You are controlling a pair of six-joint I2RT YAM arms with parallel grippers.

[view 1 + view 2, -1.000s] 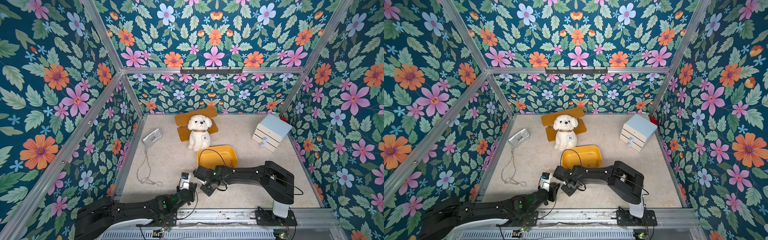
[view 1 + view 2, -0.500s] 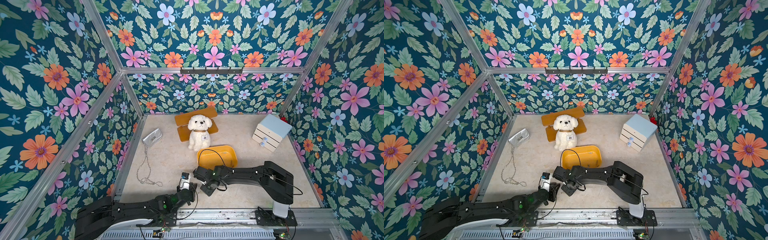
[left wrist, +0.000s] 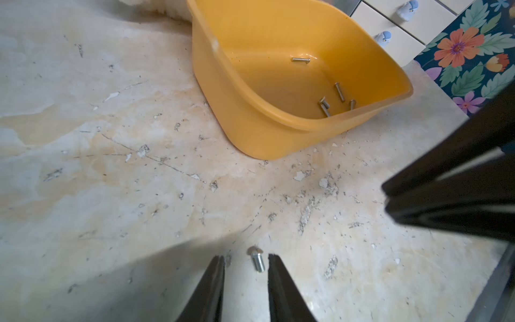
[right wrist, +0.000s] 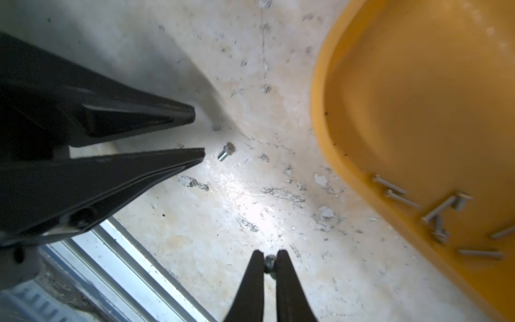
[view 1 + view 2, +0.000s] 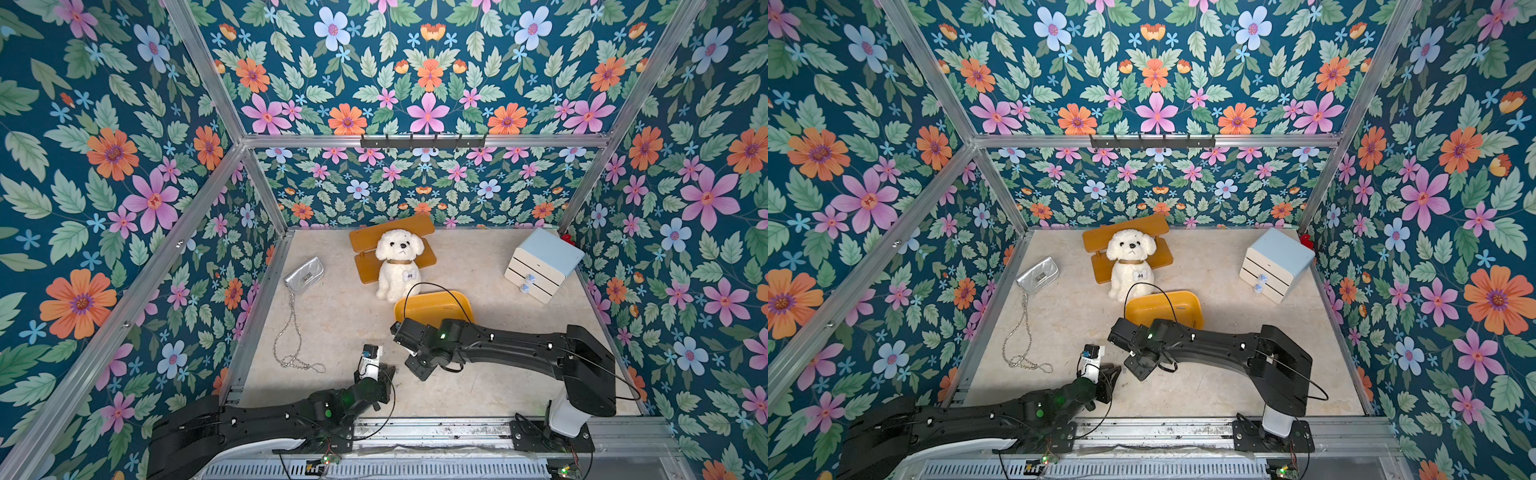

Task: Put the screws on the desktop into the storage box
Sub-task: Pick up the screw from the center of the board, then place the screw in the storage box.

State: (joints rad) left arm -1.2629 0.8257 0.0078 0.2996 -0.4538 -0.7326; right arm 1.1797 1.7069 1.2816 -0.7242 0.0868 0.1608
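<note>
Fingers (image 4: pixel 254 276) of the right arm are pinching a tiny screw (image 4: pixel 269 263) beside the storage box (image 4: pixel 362 83); left fingers (image 3: pixel 213 281) are standing slightly apart, a loose screw (image 3: pixel 257 259) lying on the surface (image 3: pixel 111 195) at their tips; several screws (image 3: pixel 338 92) are lying inside the box.

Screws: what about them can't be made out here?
Right wrist view: screws in the storage box are blurred; the frame edge cuts the box off.
Left wrist view: its near wall hides part of its floor.
Top views: screws too small; the right arm covers the box's near side.
</note>
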